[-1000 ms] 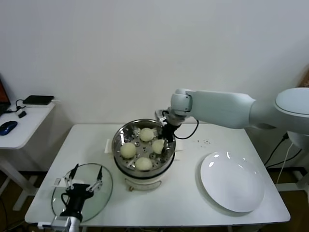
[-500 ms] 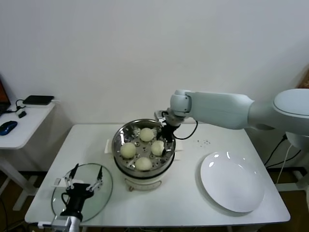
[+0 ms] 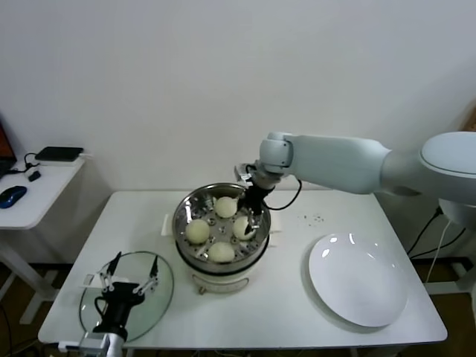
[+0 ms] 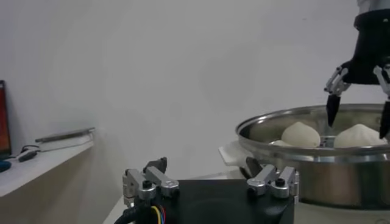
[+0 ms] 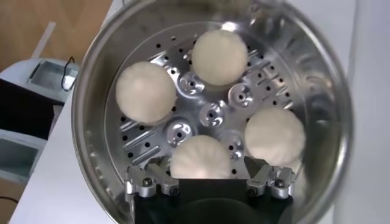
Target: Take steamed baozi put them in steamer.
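The steamer (image 3: 184, 210) is a shiny perforated steel basket on a white pot base, mid-table. Several cream-white steamed baozi lie on its bottom: one far (image 3: 225, 207), one left (image 3: 197, 232), one near (image 3: 221, 252), one right (image 3: 243, 227). My right gripper (image 3: 251, 213) hangs open just above the right-hand bun. In the right wrist view this baozi (image 5: 200, 159) sits between the spread fingers (image 5: 150, 179), apart from both. The others (image 5: 219, 56) (image 5: 145, 91) (image 5: 275, 135) lie round it. My left gripper (image 3: 131, 280) (image 4: 204, 165) rests open over the glass lid, holding nothing.
A flat round glass lid (image 3: 152, 300) lies at the table's front left under the left arm. A white round plate (image 3: 358, 279) sits at the front right. A side table with a mouse (image 3: 13, 195) stands to the far left.
My right gripper has opened and let go of the right-hand baozi, which now rests in the basket. The gripper has lifted slightly. The left arm has not moved.
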Motion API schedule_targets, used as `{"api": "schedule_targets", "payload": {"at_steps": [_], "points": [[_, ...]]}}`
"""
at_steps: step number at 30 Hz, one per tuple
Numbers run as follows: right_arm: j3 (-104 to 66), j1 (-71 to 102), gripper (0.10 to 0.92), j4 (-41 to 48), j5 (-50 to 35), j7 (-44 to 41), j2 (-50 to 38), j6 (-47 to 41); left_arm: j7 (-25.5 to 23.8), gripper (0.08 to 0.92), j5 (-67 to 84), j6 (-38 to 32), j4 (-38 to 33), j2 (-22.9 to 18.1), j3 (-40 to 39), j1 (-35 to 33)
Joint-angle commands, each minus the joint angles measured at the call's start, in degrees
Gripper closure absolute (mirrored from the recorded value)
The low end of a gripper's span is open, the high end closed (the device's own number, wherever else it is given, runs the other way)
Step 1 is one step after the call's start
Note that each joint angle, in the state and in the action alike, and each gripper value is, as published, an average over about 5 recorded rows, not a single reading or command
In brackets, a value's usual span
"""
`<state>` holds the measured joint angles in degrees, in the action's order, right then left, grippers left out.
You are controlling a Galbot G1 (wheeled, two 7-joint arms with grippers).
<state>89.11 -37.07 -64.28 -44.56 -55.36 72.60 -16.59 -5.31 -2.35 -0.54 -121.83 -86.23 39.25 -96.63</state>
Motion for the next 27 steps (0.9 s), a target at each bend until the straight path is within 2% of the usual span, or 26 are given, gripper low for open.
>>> {"api": "schedule_targets", "payload": {"at_steps": [1, 7, 15, 21, 27], "points": [[-1.7, -2.7, 0.203, 0.1, -2.1, -0.1, -1.4, 0.0, 0.0, 0.177, 0.0, 0.0, -0.2, -0.1, -0.1, -0.1], [-6.9, -3.0, 0.203, -2.5, -1.1, 2.5, -8.2, 0.5, -0.1, 0.177, -0.2, 0.0, -0.4, -0.1, -0.2, 0.0], [-20.3, 4.7, 0.203, -12.4, 4.7, 9.4, -22.6, 1.3, -0.4, 0.177, 0.0, 0.2, -2.6, -0.5, -0.5, -0.4], [-36.0, 18.2, 0.203, -21.0, 11.6, 14.2, -34.5, 3.1, -0.4, 0.177, -0.8, 0.7, -3.6, -0.9, -0.9, -0.1], [-59.3, 39.3, 0.203, -28.8, 16.5, 23.5, -42.5, 4.8, -0.4, 0.177, -1.7, 0.5, -3.6, -1.3, -1.5, -0.5]]}}
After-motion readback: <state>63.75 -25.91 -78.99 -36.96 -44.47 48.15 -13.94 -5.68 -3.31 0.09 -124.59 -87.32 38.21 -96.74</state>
